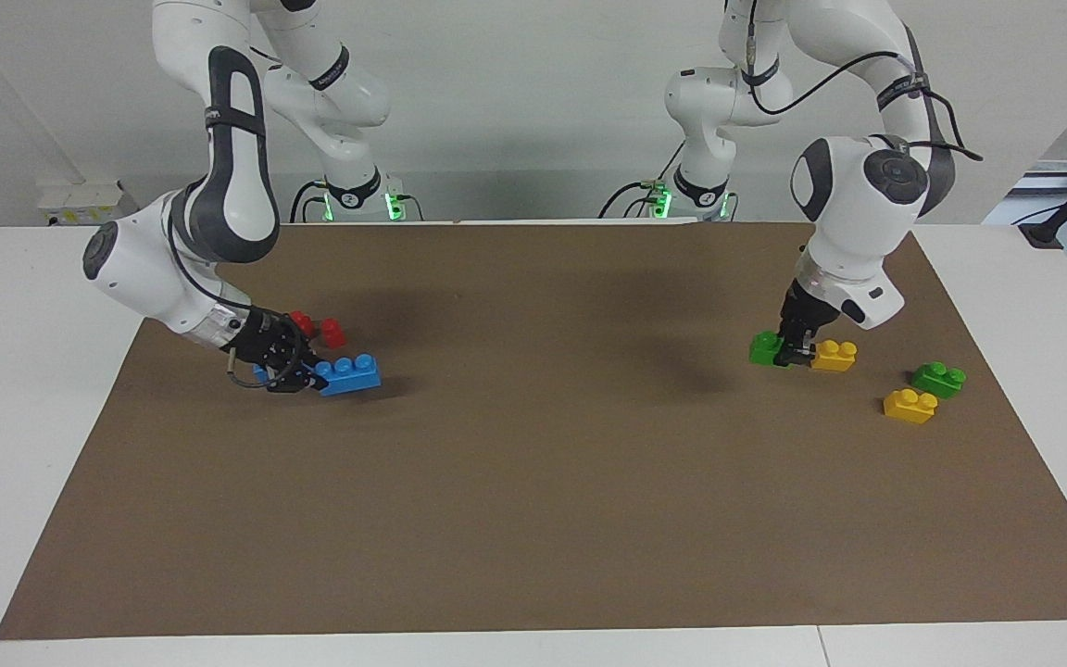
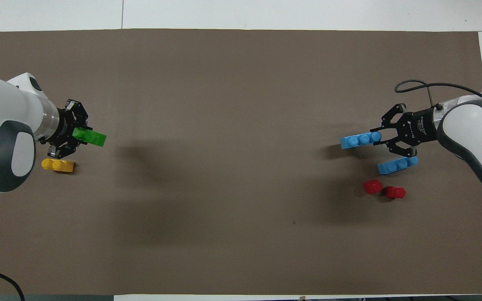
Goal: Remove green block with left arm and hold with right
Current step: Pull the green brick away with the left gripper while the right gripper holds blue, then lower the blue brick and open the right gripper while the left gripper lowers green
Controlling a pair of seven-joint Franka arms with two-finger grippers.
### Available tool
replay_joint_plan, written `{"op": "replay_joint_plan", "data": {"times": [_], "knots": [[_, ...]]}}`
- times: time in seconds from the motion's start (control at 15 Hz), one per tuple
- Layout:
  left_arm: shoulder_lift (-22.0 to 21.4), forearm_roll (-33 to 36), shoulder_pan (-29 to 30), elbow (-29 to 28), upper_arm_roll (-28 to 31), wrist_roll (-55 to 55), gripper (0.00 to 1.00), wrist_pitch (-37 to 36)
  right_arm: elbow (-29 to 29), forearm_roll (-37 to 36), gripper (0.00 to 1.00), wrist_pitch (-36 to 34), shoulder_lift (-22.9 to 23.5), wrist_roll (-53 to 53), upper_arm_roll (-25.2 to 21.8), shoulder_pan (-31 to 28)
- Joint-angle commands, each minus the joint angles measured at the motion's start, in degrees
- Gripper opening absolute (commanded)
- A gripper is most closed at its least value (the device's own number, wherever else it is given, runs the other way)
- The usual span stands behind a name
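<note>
Green plastic, a small two-stud green block [image 1: 764, 348] [image 2: 91, 136], is being pinched between the pressed-in fingers of the left gripper [image 1: 793, 353] [image 2: 75, 137] at the left arm's end of the brown paper mat [image 1: 543, 482] [image 2: 241, 75], and it is being carried low over the mat, just beside a small yellow two-stud brick [image 1: 835, 355] [image 2: 58, 165] that is lying there. A second green two-stud brick [image 1: 939, 378] and another yellow two-stud brick [image 1: 910, 405] are being seen side by side on the mat, closer still to that end of the table. At the right arm's end, a long blue three-stud brick [image 1: 349, 373] [image 2: 360, 140] is being clamped at one end by the right gripper [image 1: 297, 379] [image 2: 381, 140], its fingers closed on the brick, clear of the mat. A second blue three-stud brick [image 2: 397, 165] is being shown beside the right gripper in the overhead view, nearer to the robots than the held one; in the facing view it is being mostly hidden by the gripper. Two small red bricks [image 1: 316, 327] [image 2: 383, 189] are being seen close together on the mat, nearer to the robots than both blue bricks.
</note>
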Motion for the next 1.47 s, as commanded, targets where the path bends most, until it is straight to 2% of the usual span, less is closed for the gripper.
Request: {"op": "replay_joint_plan", "data": {"times": [0.0, 0.27, 0.53, 0.87, 1.07, 1.13, 1.2, 1.27, 1.33, 1.4], "knots": [[0.41, -0.28, 3.20, -2.36, -0.65, 6.96, 0.00, 3.78, 1.91, -1.63, 0.00, 0.25, 2.47, -1.14, 0.81, -0.59], [2.87, -0.28, 5.93, -2.28, -0.65, 13.83, 0.00, 6.85, 1.48, -1.45, 0.00, 2.10, 3.61, -1.58, 0.81, -1.56], [6.82, -0.19, 6.64, -1.93, -0.65, 14.28, 0.00, 12.30, 1.39, -1.54, 0.00, 2.71, 4.58, -2.02, 0.81, -3.93], [11.39, -0.19, 8.12, -1.31, -0.65, 14.98, 0.00, 16.61, 0.68, -1.45, 0.00, 4.20, 4.93, -3.25, 0.81, -4.11], [12.63, -0.10, 8.74, -1.23, -0.65, 14.89, 0.00, 18.28, 0.33, -1.37, 0.00, 5.44, 5.46, -3.25, 0.89, -4.02], [13.07, -0.19, 8.83, -1.14, -0.65, 14.89, 0.00, 19.25, 0.33, -1.28, 0.07, 5.27, 5.55, -3.17, 0.90, -3.93], [13.68, -0.19, 8.92, -1.05, -0.65, 14.89, 0.00, 20.13, 0.42, -1.19, 0.49, 4.83, 5.55, -3.08, 0.90, -3.93], [14.21, -0.19, 9.27, -1.05, -0.65, 14.89, 0.00, 20.75, 0.59, -1.10, 0.74, 4.48, 5.46, -2.99, 0.90, -4.02], [14.56, -0.19, 9.53, -1.05, -0.65, 14.98, 0.00, 21.19, 0.86, -1.01, 0.86, 3.78, 5.46, -2.90, 0.98, -4.02], [15.00, -0.19, 9.54, -1.05, -0.65, 14.89, 0.00, 21.37, 1.29, -0.84, 0.92, 3.07, 5.37, -2.73, 0.98, -4.02]]}}
